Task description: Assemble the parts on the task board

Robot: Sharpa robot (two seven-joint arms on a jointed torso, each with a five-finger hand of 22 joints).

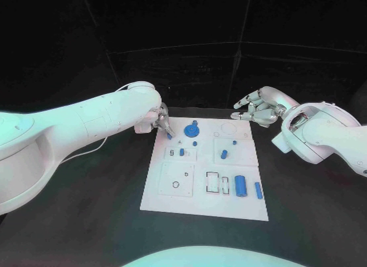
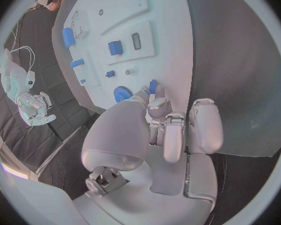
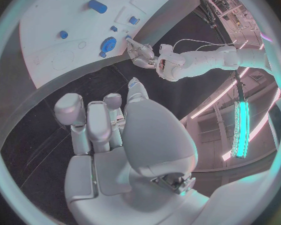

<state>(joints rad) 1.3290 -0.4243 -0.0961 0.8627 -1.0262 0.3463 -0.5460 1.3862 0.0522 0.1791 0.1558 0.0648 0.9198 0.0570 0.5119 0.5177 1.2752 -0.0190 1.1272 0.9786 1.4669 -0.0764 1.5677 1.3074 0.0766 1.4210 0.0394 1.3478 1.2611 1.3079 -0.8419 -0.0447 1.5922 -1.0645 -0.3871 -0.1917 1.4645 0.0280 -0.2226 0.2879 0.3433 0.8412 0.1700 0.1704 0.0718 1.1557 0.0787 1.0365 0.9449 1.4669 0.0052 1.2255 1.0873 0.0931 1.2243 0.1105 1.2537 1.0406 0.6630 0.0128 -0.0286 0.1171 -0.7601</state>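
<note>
Blue peg [image 2: 153, 86] pinched in the left robot hand [image 1: 159, 121] sits at the white board's [image 1: 206, 194] far-left corner; right robot hand [image 1: 258, 108] hovers open, farther off.

The board [image 1: 171, 194] lies in the middle of the table [image 1: 87, 222]. On the board, a gear [image 1: 191, 132] sits near its far edge, a cylinder [image 1: 240, 185] near its near right corner. The left hand [image 1: 161, 121] is at the board's far left corner, the right hand [image 1: 259, 108] beyond its far right corner.

Robot lab (black-draped): task board [image 1: 171, 189] on table [image 1: 87, 222].
</note>
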